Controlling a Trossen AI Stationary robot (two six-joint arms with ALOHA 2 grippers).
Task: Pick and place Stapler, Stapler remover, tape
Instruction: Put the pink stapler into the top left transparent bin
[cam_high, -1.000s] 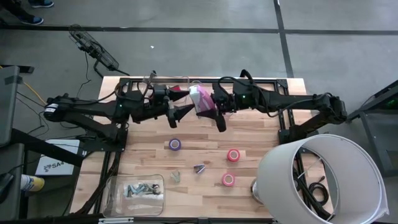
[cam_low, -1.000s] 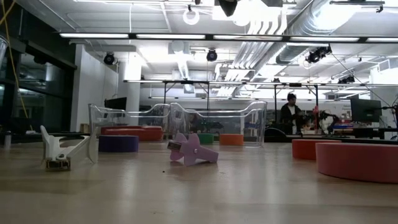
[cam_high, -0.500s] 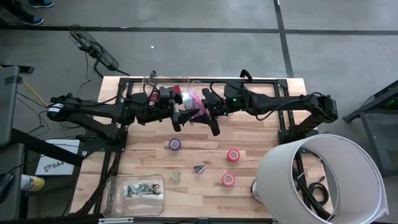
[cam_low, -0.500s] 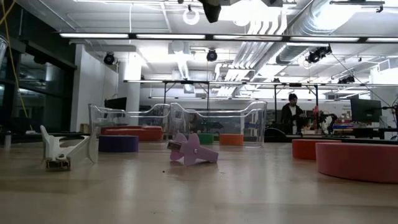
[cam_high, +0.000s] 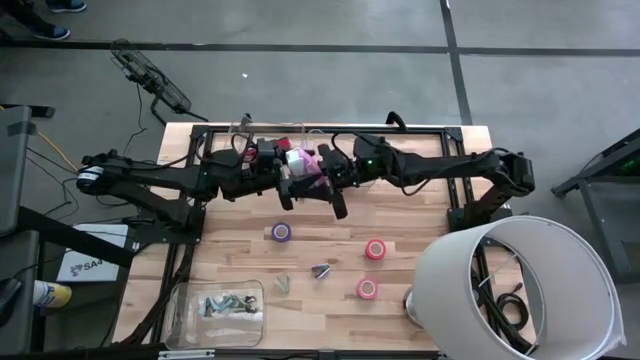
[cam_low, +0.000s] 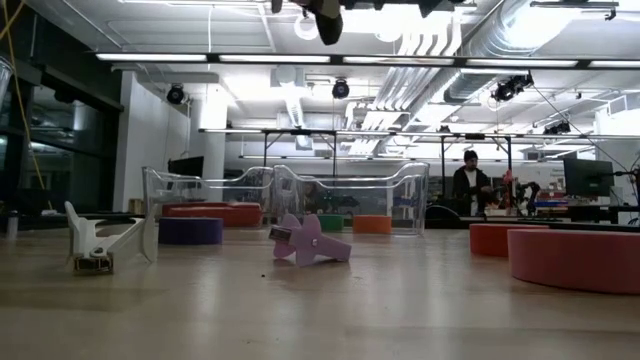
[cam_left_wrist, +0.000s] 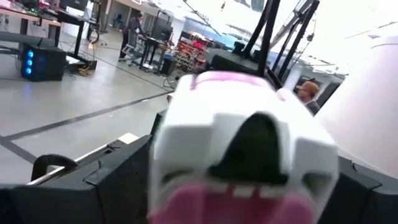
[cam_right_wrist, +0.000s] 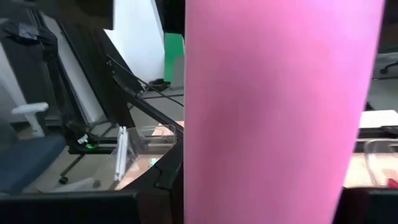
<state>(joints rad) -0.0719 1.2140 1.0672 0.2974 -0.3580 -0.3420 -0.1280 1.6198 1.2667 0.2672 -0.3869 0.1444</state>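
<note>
Stapler handoff, mid-air above the clear bin

My right gripper (cam_high: 325, 178) and left gripper (cam_high: 287, 180) meet at the pink-and-white stapler (cam_high: 303, 162); the right fingers actually clamp it. Purple tape (cam_high: 282, 232), two pink rolls (cam_high: 375, 249) and the remover (cam_high: 320, 271) wait below the bin (cam_high: 243, 124).

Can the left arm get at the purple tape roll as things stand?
Probably not right away: the left gripper meets the right gripper at a pink-white stapler. The purple tape roll itself lies uncovered.
</note>
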